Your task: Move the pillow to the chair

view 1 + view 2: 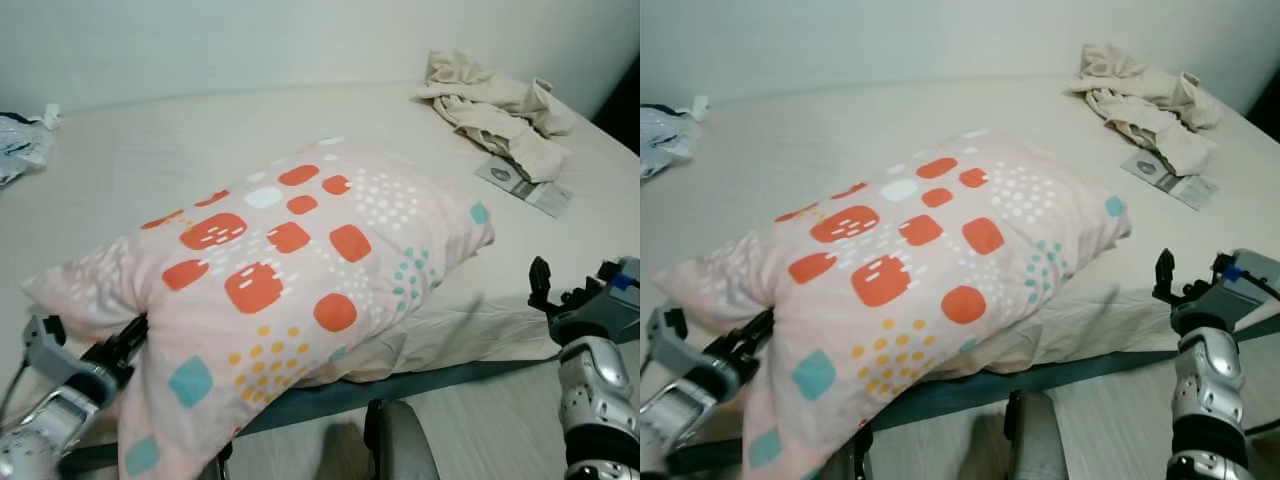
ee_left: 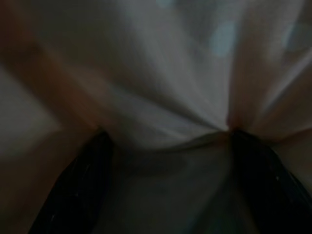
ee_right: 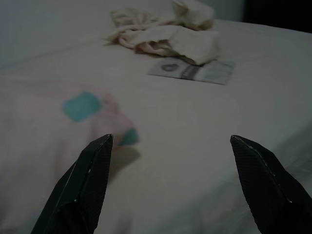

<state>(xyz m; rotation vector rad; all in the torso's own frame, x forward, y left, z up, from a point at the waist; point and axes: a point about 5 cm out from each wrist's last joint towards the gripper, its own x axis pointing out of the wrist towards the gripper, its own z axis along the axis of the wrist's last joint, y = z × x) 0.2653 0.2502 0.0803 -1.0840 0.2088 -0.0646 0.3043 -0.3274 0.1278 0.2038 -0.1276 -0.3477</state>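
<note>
Left gripper (image 1: 135, 338) on patterned pillow (image 1: 290, 270)

My arms: silver jointed casings. Left gripper (image 1: 128, 342), right gripper (image 3: 170, 183): long black fingers. Blue patch on right wrist.

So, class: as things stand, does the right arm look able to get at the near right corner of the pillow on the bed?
Probably yes. The right end effector is open, aimed across bare sheet at the pillow corner, with nothing between them. It hangs apart from it, so it would need to move in.
</note>
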